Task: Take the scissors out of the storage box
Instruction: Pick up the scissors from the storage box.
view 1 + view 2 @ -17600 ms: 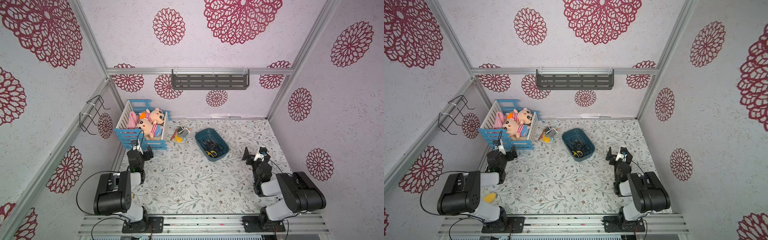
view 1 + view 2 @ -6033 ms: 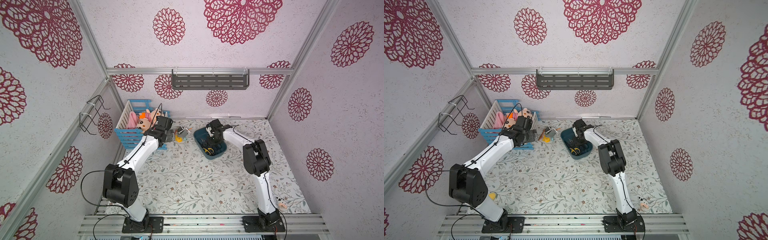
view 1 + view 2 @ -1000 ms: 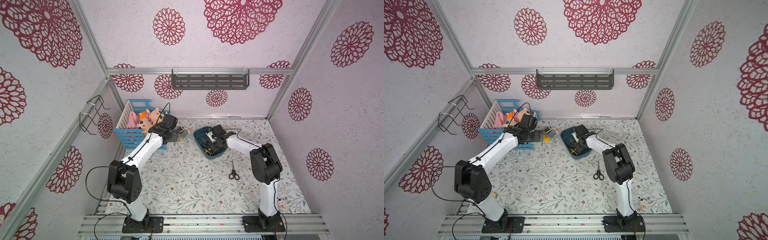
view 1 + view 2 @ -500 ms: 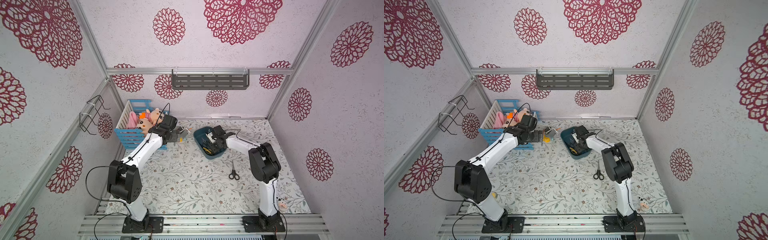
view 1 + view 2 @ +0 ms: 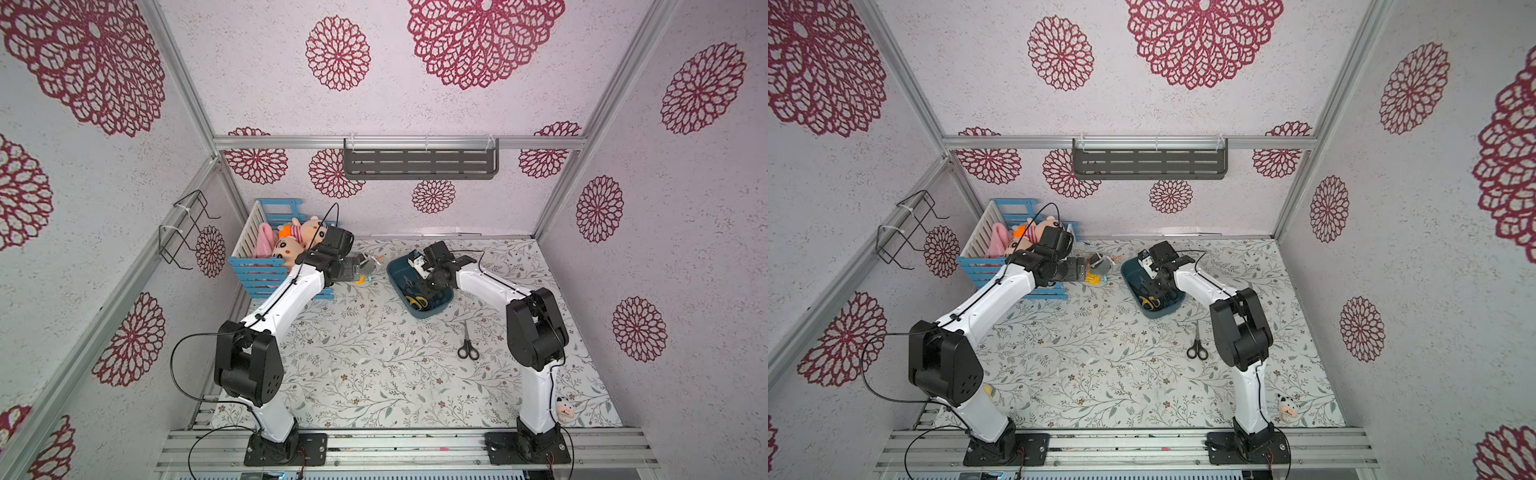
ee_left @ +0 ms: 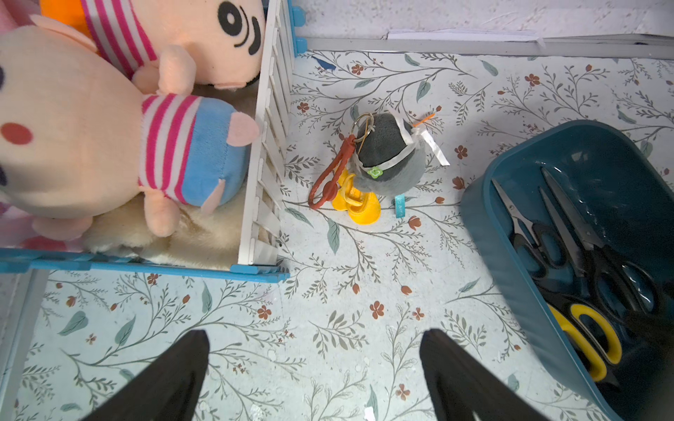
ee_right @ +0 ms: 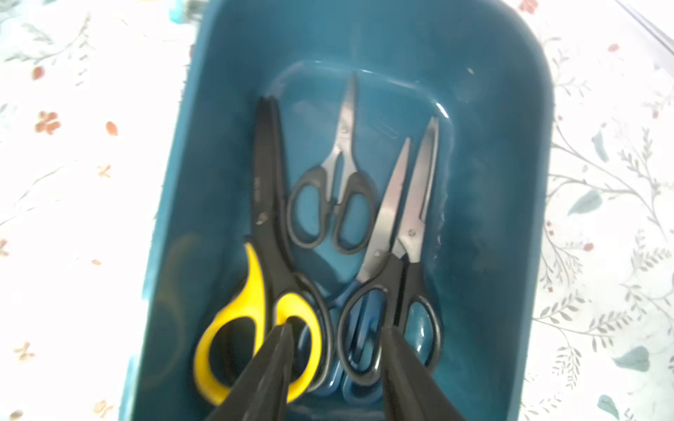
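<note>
On the flowered tabletop (image 5: 374, 365), one black-handled pair of scissors (image 5: 467, 344) lies at five o'clock from the storage box (image 5: 432, 311). Inside it, the right gripper (image 7: 335, 330) stands half-parted astride the other scissors' (image 7: 262, 218) handles. At nine o'clock, the left gripper (image 6: 315, 333) hovers wide open, empty.

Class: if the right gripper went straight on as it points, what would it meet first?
Probably the loops of the blue-handled scissors in the storage box, which lie between the open jaws of the right gripper; the yellow-handled scissors sit by one finger. Depth is unclear.
</note>
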Robot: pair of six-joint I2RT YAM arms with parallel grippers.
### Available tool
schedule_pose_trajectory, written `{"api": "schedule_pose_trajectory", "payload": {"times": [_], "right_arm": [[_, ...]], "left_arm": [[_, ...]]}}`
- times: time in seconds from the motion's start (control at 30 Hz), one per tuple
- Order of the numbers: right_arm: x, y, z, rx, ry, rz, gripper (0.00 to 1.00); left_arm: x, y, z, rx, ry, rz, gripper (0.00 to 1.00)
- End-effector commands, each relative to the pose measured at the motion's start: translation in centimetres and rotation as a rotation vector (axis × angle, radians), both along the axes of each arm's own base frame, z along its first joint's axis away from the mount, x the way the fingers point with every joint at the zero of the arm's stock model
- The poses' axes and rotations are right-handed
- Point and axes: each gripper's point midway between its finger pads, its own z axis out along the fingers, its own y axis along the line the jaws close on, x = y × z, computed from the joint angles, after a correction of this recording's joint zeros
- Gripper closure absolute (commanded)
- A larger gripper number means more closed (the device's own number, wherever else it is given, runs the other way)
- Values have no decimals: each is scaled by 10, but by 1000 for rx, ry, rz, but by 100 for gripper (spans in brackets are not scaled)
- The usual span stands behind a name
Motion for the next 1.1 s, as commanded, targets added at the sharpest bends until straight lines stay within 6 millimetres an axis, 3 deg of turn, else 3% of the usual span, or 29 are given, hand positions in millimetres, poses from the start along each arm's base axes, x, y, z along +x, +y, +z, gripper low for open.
{"api": "schedule_pose_trajectory", "payload": {"times": [0.0,0.37,0.77,0.97,1.07], "right_arm": [[-15,5,12,8,21,88,57],[-33,15,-7,50,90,168,57],[-31,22,-44,61,168,180,59],[-37,24,-64,72,226,185,74],[-31,25,-58,108,215,164,86]], "left_arm": [[3,1,1,2,6,-3,3],[6,2,-2,6,9,5,3],[5,5,0,13,2,22,3],[4,8,1,22,-1,34,3],[3,9,-1,23,5,35,3]]}}
